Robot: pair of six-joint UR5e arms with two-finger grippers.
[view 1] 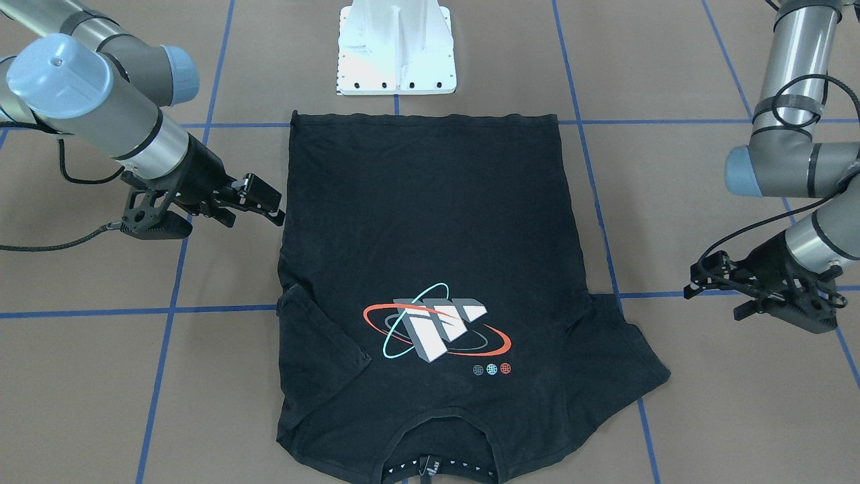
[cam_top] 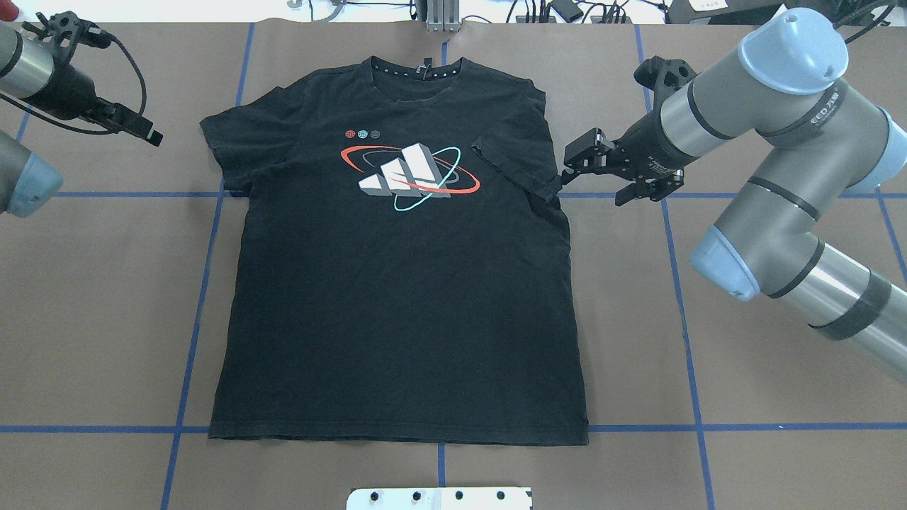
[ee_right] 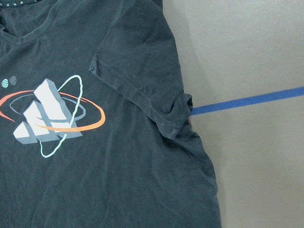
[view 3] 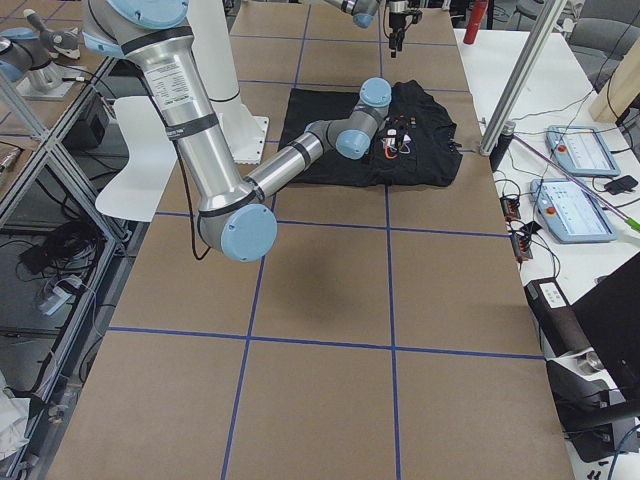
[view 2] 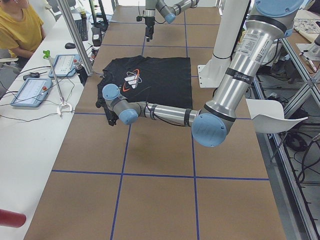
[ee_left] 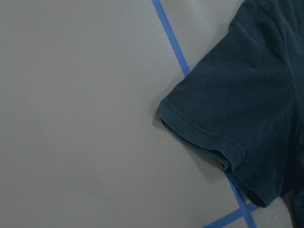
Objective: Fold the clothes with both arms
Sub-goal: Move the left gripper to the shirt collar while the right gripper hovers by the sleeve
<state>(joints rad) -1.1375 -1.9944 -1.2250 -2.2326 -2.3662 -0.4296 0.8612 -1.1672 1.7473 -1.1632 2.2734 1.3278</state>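
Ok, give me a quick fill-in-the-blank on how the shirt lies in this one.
1. The T-shirt lies flat with its logo facing ____.
2. The sleeve folded in over the chest is on the robot's ____ side.
3. The collar points ____ the white base plate.
Missing words: up; right; away from.

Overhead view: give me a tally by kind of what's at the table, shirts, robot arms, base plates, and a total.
Black T-shirt: 1
Robot arms: 2 (left arm, right arm)
White base plate: 1
Total: 4
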